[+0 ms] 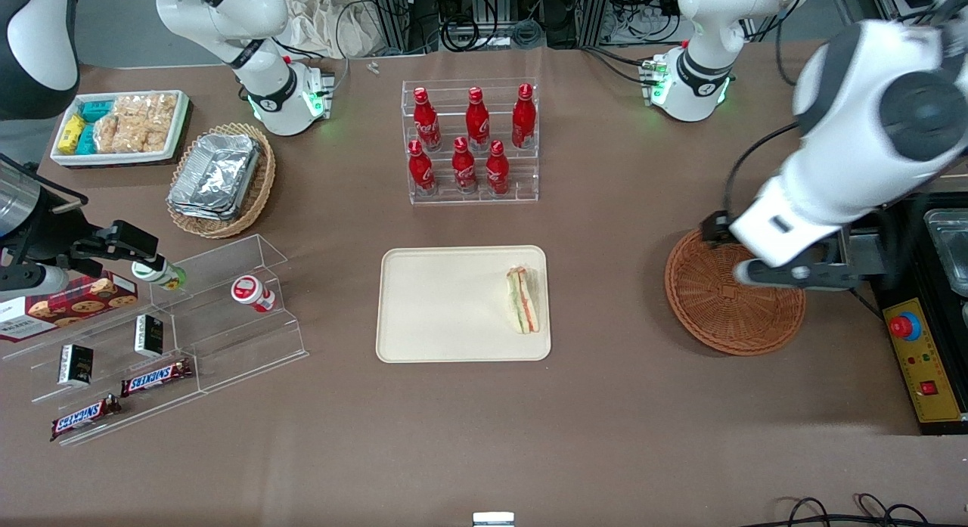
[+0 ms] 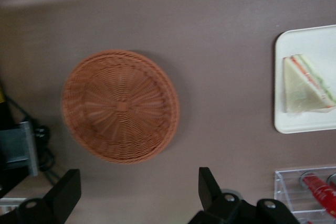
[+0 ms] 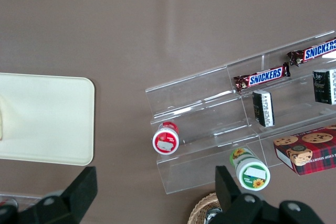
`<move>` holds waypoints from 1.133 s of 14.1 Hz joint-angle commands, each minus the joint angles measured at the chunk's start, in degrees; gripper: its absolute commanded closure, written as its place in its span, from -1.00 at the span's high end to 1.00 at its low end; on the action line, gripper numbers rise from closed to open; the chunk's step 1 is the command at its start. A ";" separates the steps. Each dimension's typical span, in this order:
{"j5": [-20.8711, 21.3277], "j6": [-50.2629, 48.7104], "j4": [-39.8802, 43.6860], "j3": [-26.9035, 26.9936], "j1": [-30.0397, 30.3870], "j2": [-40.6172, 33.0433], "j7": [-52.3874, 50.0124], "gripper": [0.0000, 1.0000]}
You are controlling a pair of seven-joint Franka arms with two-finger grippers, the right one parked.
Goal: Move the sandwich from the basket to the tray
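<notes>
The sandwich [image 1: 523, 300] lies on the beige tray [image 1: 446, 308], at the tray's end nearer the working arm. The reddish-brown basket [image 1: 726, 308] stands empty toward the working arm's end of the table. My left gripper [image 1: 790, 276] hangs above the basket's rim, on the side away from the front camera. In the left wrist view the gripper [image 2: 137, 190] is open and empty, with the basket [image 2: 121, 106] below it and the sandwich [image 2: 304, 85] on the tray [image 2: 302, 124] off to the side.
A clear rack of red bottles [image 1: 473, 145] stands farther from the camera than the tray. A control box with a red button [image 1: 907, 327] sits beside the basket. A tan basket of foil trays [image 1: 223, 179], a snack box [image 1: 121, 126] and clear shelves [image 1: 189, 338] lie toward the parked arm's end.
</notes>
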 commanded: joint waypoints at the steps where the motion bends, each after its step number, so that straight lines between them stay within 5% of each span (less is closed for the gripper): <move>1: -0.30 -4.76 3.92 -0.47 3.16 -0.49 2.27 1.00; 4: -1.18 -5.39 4.02 -0.64 7.73 -0.84 3.05 1.00; 16: 1.98 -5.31 3.14 -0.38 8.09 -0.84 -0.37 1.00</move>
